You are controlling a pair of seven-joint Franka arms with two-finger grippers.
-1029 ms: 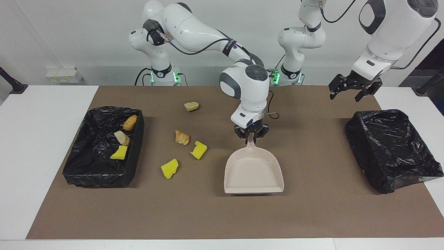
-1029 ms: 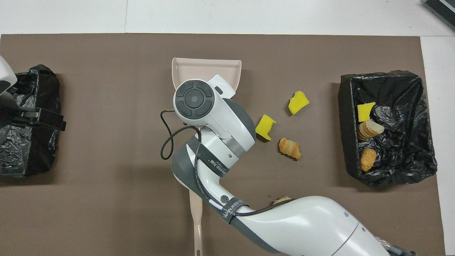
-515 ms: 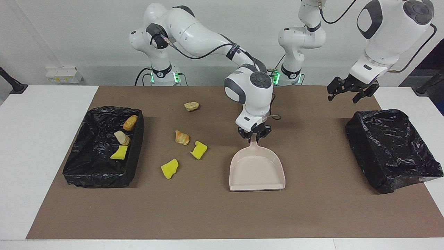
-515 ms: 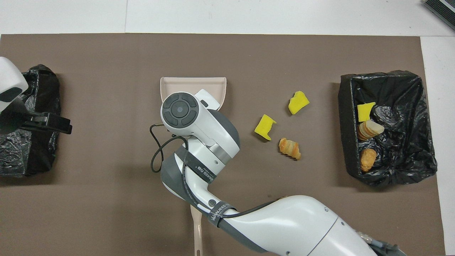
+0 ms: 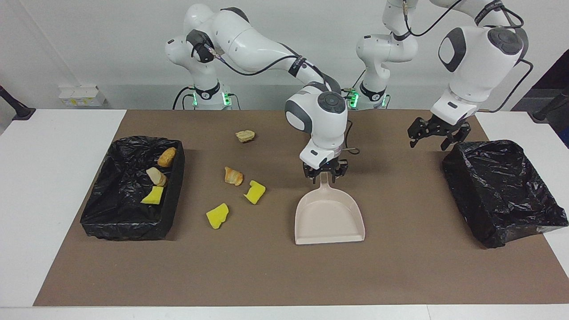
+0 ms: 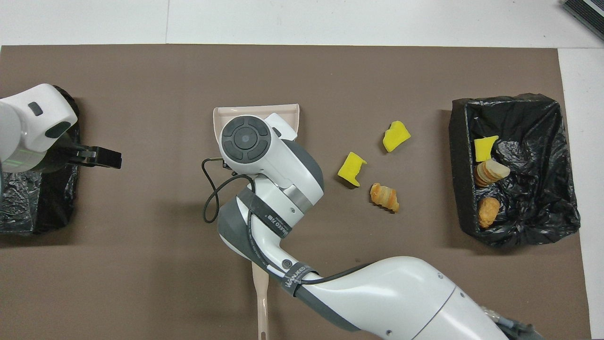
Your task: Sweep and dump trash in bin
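The beige dustpan (image 5: 329,218) lies flat mid-table, its mouth away from the robots. My right gripper (image 5: 325,176) stands open with a finger on each side of the pan's handle. From overhead, the right wrist covers that gripper and most of the dustpan (image 6: 222,118). Trash lies toward the right arm's end: two yellow wedges (image 5: 217,215) (image 5: 254,192), a golden pastry (image 5: 234,176) and a bread chunk (image 5: 245,135) nearer the robots. The black-lined bin (image 5: 129,229) at that end holds three pieces. My left gripper (image 5: 433,133) hangs open beside the other bin.
A second black-lined bin (image 5: 502,191) sits at the left arm's end. A beige brush handle (image 6: 260,302) lies near the robots, partly under the right arm. The brown mat (image 5: 266,275) covers the table; white margins flank it.
My right gripper drew the dustpan a little toward the robots and the left arm's end, then opened off its handle. The left gripper came down and toward the middle.
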